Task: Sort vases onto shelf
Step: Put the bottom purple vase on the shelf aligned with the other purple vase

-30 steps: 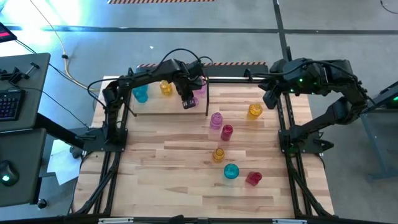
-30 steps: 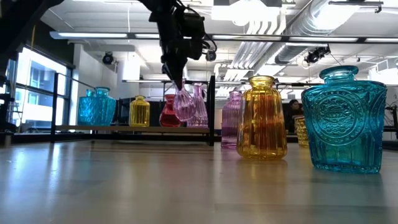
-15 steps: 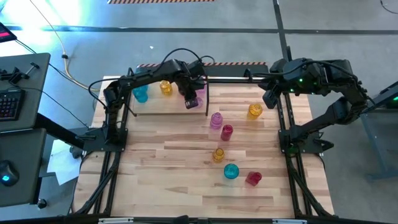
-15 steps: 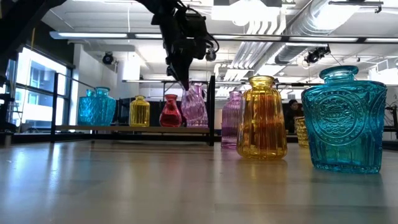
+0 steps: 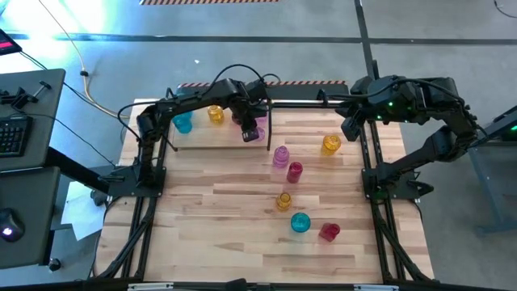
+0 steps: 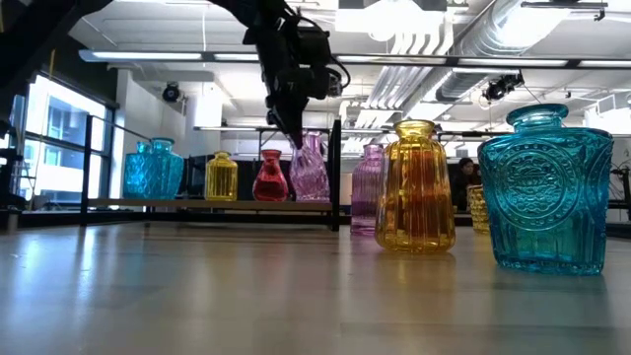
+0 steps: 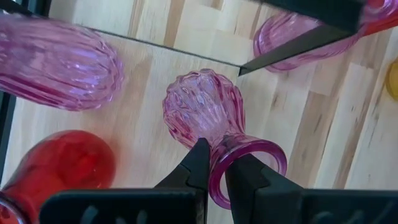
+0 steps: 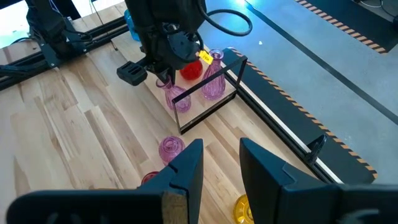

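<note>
Wooden surface (image 5: 226, 210): left pincer (image 7: 214, 163) clamps a pink vase's (image 7: 208, 112) rim on the shelf (image 5: 212, 139); right pincer (image 8: 217, 162) hangs apart, far right.

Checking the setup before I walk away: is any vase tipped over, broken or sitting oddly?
Nothing stands out. The vases on the shelf and those on the table stand upright; none looks broken. The only one not standing free is the pink vase, pinched at its rim by the left gripper over the shelf's end.

glossy ribbed pink glass vase (image 7: 208, 112), smooth red glass vase (image 7: 59, 165), pale matt wood-grain shelf plank (image 7: 149, 81), thin black metal rod (image 7: 295, 46).
</note>
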Robot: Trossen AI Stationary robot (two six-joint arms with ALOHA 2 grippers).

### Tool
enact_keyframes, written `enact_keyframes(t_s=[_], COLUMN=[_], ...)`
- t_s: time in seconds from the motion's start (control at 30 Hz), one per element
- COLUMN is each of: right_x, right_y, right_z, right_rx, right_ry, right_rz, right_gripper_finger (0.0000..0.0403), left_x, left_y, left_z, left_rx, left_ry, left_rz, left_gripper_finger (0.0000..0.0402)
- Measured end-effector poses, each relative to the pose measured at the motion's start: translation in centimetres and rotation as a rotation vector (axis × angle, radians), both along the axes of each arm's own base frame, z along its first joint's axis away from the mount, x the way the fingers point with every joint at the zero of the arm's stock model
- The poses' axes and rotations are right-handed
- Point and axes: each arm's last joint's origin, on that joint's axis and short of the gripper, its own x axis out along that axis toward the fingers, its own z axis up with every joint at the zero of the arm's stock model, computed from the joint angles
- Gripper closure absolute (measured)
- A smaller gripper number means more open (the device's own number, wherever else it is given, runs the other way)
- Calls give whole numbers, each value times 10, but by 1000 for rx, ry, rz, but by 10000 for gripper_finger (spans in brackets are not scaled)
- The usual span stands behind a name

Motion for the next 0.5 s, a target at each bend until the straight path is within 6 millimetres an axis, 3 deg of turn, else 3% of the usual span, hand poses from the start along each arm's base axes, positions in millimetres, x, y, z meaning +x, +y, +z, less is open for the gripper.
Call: enact_keyframes(t_s=[0.5], right_x=[0], right_y=[0], right_z=[0], right_rx=[0], right_ry=[0], right_rz=[1], right_gripper_finger=[316], left_x=[0], left_y=[2], left_z=[0], left_rx=[5], left_ry=[-7], left_rz=[7], left_gripper_finger=[371])
